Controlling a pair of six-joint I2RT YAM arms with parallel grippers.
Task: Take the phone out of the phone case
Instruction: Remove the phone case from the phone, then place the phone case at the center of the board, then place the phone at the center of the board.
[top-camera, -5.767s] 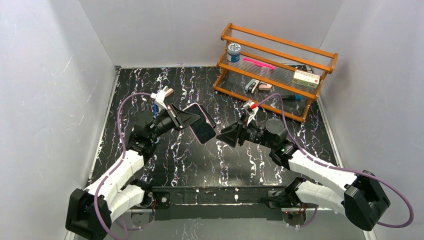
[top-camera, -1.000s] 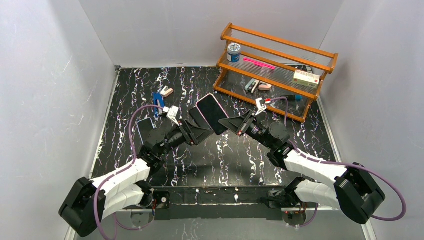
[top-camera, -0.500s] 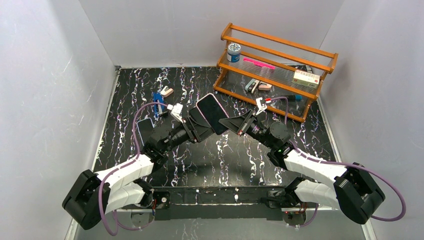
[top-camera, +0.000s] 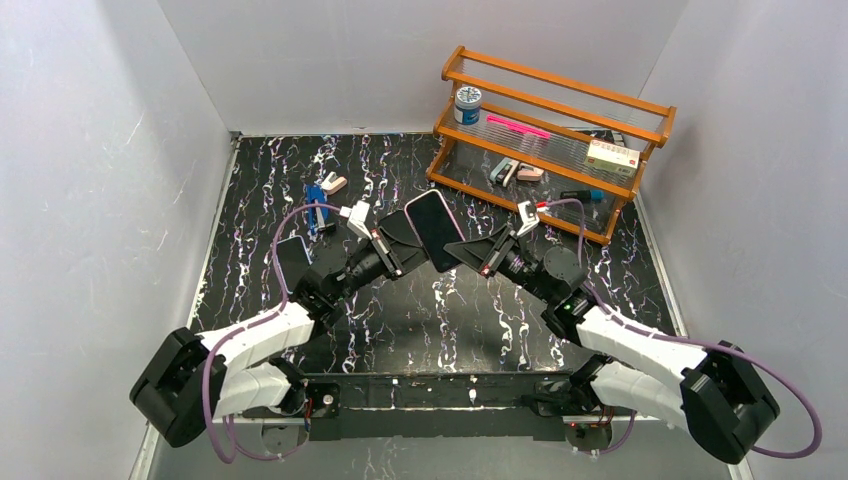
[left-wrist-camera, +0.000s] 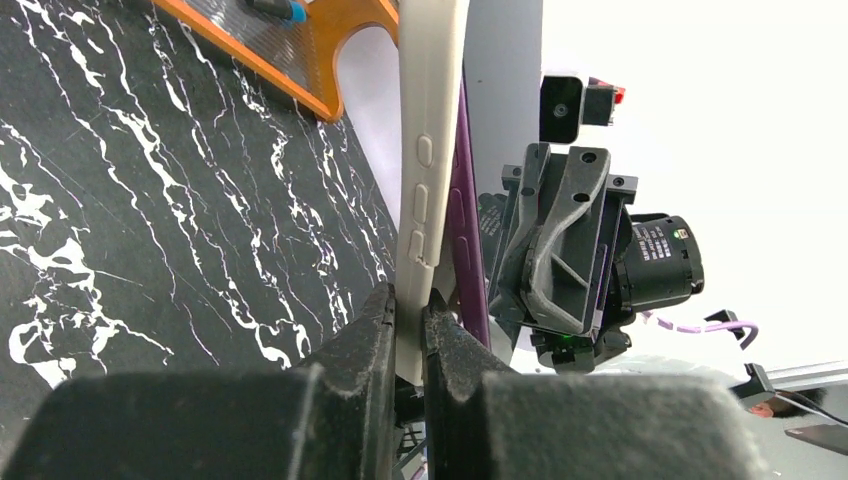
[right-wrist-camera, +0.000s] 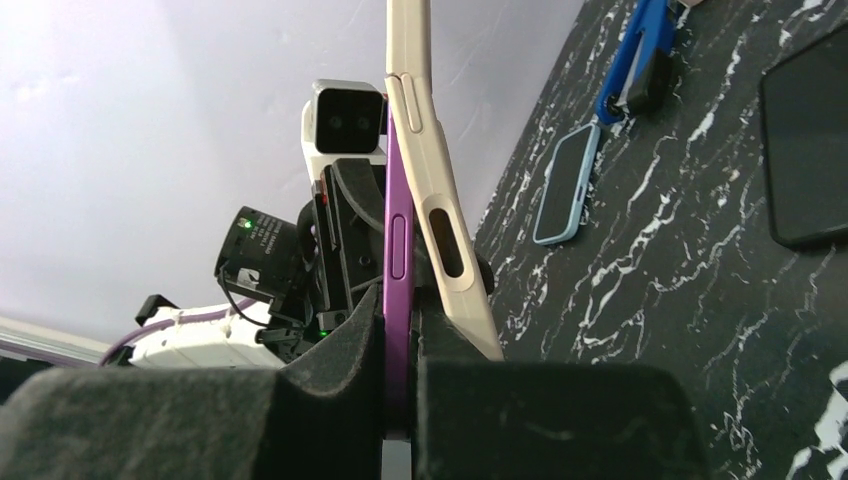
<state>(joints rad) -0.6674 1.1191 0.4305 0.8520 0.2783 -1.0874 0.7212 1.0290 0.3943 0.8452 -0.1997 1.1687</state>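
The phone, a purple-edged handset, is held up in the air over the middle of the table, standing on edge between the two arms. The right gripper is clamped tight on its lower part, the pads pressed flat against both faces. The phone case, cream-coloured with raised side buttons, lies against the phone but splays away from it towards the bottom in the right wrist view, so one long side is partly peeled free while the upper end sits close to the handset. The left gripper is pinched shut on the lower edge of the case, with the purple phone just behind it. From above, the left gripper sits at 8 o'clock of the phone and the right gripper at 4 o'clock, their tips nearly meeting under it. A dark slab lies flat on the table below the pair. At 9 o'clock, well apart, a blue-rimmed phone lies flat, and at 10 o'clock there is a blue clip. At 2 o'clock stands a wooden rack near the back right corner, carrying a round tin, a pink pen and a small box.
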